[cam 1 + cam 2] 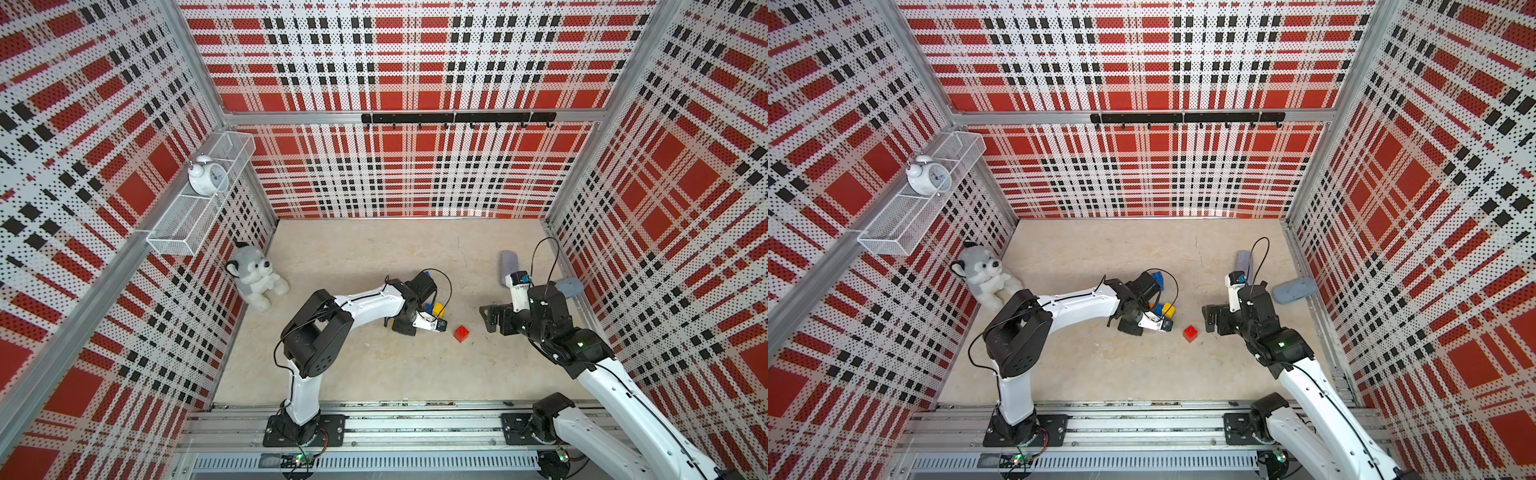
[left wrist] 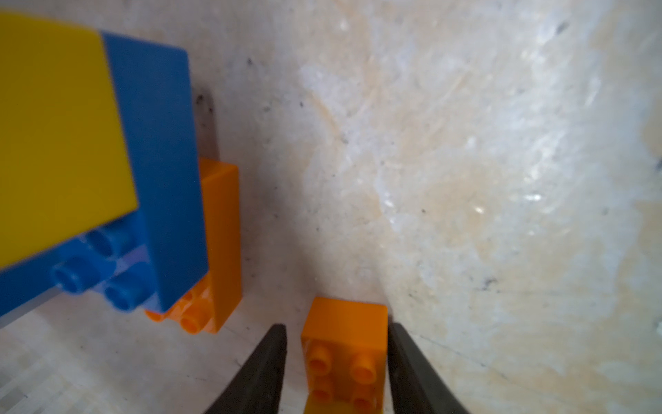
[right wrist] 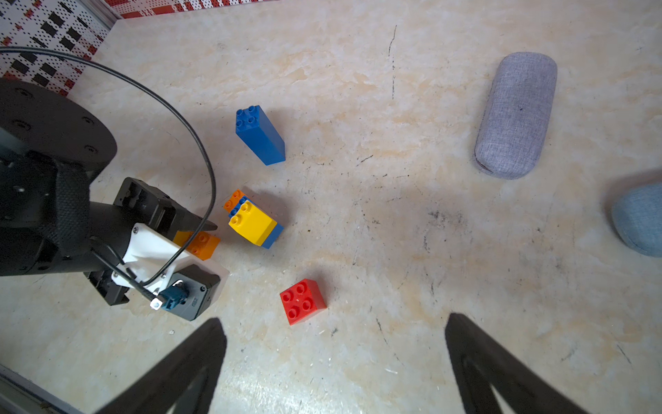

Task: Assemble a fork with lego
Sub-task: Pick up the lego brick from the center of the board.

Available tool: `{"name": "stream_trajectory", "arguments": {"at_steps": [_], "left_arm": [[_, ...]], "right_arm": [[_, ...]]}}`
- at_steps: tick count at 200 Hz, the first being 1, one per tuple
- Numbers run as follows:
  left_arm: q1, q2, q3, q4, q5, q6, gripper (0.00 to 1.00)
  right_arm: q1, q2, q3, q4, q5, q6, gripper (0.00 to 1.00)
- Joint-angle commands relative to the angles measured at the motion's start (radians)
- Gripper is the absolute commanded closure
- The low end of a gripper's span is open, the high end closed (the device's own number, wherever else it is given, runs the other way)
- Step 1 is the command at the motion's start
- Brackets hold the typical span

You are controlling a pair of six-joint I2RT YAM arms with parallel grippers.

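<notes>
Orange brick [image 2: 344, 322] beside the yellow-blue stack [image 3: 252, 222] sits loosely between my left jaws; right jaws gape wide; I reckon the fork barely started.

Seven lego bricks were visible: two orange, a separate orange brick [image 3: 200, 245] and a stacked orange brick [image 3: 233, 199]; two blue, a tall blue brick [image 3: 260, 135] and a stacked blue brick [image 3: 274, 234]; two yellow bricks [image 3: 252, 223]; one red brick [image 3: 302, 301]. There were also two fabric cases, a grey case [image 3: 516, 114] and a blue-grey case [image 3: 639, 218], one plush dog [image 1: 255, 276], one alarm clock [image 1: 206, 178], one wire basket [image 1: 183, 232] and one hook rail [image 1: 457, 118].
</notes>
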Motion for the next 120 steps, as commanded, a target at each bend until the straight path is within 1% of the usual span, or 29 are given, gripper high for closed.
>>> {"name": "stream_trajectory", "arguments": {"at_steps": [1,35,60,87,120], "left_arm": [[0.007,0.021,0.032,-0.016,0.002,0.004,0.53],[0.013,0.017,0.027,-0.017,0.007,0.003,0.56],[0.013,0.012,0.030,-0.017,0.011,-0.001,0.62],[0.016,0.000,0.025,-0.018,0.016,-0.003,0.66],[0.024,-0.064,0.012,-0.030,0.028,-0.028,0.70]], "right_arm": [[-0.008,0.008,0.021,0.003,0.006,-0.007,0.00],[-0.008,0.018,0.020,0.013,0.004,-0.007,0.00],[-0.008,0.026,0.017,0.012,0.004,-0.010,0.00],[-0.008,0.030,0.012,0.015,0.002,-0.016,0.00],[-0.009,0.058,0.002,0.042,-0.049,-0.038,0.00]]}}
